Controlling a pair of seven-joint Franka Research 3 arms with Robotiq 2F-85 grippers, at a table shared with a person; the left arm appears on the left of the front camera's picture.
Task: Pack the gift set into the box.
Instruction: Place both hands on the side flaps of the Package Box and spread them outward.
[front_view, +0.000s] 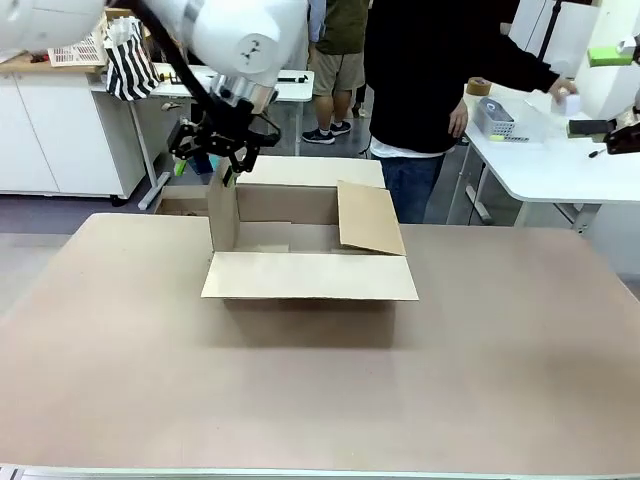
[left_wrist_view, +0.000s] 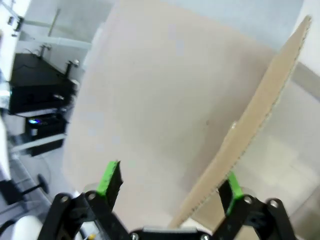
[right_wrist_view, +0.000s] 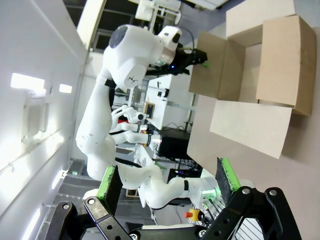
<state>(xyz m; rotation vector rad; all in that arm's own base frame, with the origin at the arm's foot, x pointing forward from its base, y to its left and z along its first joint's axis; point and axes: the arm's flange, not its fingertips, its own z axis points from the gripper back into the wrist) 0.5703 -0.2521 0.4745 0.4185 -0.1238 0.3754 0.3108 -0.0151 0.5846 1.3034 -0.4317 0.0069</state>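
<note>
Box (front_view: 310, 276) lies open, left claw (front_view: 222, 168) spread astride its upright flap (front_view: 222, 218), person (front_view: 430, 80) behind.

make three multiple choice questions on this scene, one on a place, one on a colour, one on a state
1. Where is the left gripper?
A) at the left flap of the box
B) at its right flap
C) down at the table's near edge

2. What colour are the pads on that gripper's fingers?
A) red
B) green
C) blue

3. What state is the right gripper in?
A) shut on a flap
B) shut on cloth
C) open, holding nothing

Answers:
1 A: the front view puts it just above the upright left flap.
2 B: both pads are bright green.
3 C: its fingers stand wide apart, with nothing between them.
</note>
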